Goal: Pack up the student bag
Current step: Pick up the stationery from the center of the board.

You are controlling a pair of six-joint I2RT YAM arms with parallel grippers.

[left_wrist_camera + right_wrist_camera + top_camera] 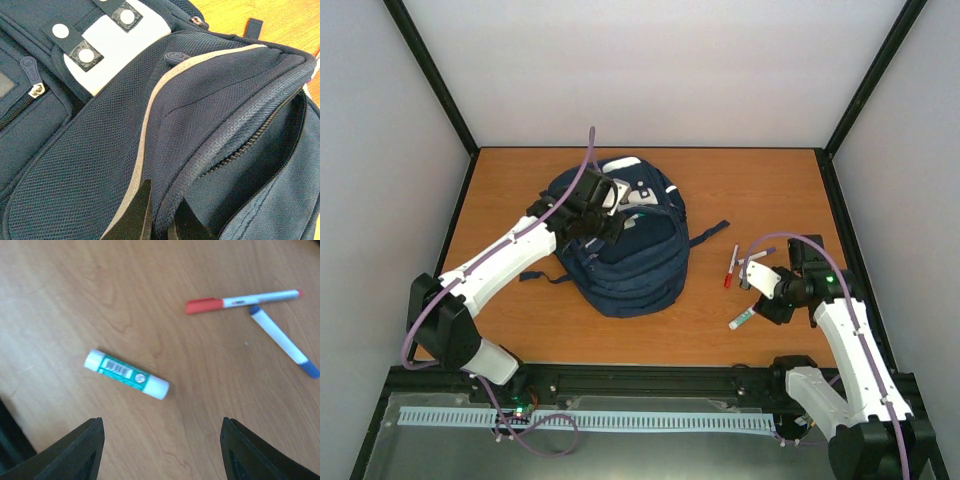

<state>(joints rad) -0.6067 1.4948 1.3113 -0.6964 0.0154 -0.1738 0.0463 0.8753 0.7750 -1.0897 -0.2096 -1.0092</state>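
Left gripper (161,222) pinches student bag (90,165) fabric; right gripper (162,450) spread above glue stick (126,374), red pen (240,301), blue pen (282,342).

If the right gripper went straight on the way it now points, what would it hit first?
Most likely the glue stick, which lies on the table ahead of the open right gripper, slightly toward one finger. Depth is unclear, so it could touch bare wood beside it.

Orange wooden table (550,320), pale grey walls (660,70), black corner posts (430,72)
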